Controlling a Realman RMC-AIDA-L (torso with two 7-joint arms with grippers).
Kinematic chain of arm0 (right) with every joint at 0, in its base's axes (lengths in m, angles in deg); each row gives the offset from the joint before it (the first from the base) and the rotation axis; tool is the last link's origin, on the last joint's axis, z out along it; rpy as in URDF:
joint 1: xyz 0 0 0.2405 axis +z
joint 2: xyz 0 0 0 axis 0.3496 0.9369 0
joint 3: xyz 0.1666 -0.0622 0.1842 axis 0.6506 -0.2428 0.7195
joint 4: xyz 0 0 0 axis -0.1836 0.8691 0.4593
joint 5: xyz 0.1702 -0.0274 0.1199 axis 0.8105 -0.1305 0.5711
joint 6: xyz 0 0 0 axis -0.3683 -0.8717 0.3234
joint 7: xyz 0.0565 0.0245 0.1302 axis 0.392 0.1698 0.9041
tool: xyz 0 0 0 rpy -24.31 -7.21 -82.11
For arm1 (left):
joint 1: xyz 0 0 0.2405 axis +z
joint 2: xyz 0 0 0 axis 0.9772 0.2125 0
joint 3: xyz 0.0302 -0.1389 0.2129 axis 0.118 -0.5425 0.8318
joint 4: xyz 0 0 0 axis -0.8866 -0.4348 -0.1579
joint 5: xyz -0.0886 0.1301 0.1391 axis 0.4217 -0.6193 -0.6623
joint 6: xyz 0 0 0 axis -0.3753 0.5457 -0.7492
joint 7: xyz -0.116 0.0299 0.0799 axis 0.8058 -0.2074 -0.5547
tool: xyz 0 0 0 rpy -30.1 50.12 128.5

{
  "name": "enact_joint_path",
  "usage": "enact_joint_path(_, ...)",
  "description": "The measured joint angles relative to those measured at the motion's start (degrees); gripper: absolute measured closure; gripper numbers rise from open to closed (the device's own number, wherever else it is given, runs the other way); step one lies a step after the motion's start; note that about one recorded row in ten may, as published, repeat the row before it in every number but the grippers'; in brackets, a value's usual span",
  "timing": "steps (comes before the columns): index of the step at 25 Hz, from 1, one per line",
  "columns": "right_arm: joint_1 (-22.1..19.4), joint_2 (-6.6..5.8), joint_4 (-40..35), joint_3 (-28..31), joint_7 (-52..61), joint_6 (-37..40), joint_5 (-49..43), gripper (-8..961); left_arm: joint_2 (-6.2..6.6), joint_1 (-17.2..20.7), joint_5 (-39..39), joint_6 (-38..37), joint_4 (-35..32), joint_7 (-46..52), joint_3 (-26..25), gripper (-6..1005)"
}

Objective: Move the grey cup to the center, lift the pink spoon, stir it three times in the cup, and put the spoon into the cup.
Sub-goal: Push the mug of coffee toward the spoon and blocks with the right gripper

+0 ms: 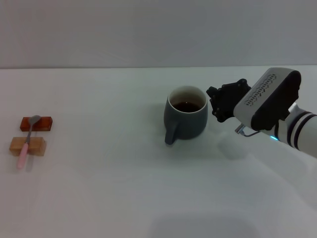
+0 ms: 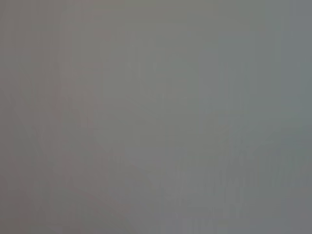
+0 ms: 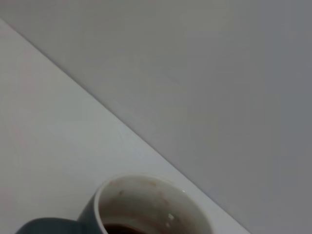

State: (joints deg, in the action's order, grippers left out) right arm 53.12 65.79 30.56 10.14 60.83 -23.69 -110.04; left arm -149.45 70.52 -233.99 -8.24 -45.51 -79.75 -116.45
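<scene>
Your right gripper (image 1: 216,105) sits just beside the grey cup (image 1: 186,120) on the white table (image 1: 114,188), close against the cup's right side near the rim; whether its dark fingers are spread or closed, or touching the cup wall, cannot be told from the head view. The cup stands upright a little right of the table's middle, its thick handle turned toward you and slightly left, dark liquid showing below the pale inner rim. Your right wrist camera looks across that same cup (image 3: 146,207) from just above, catching the open mouth, the stained inner wall and a sliver of the liquid, with the table edge running behind it. Well apart, at the far left of the table, the pink spoon (image 1: 27,143) lies across two small rests: its metal bowl on the red-brown block (image 1: 42,123), its pale pink handle over the tan wooden block (image 1: 35,146). Your left arm appears in no view, and its wrist camera shows only a blank grey field.
</scene>
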Motion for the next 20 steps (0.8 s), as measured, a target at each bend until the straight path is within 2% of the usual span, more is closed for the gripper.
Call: enact_joint_path(20,1.40,0.53,2.42,-3.83,0.02,-2.36,0.09,933,-0.20,0.65,0.11,-0.01,0.68,0.07,-0.09,164)
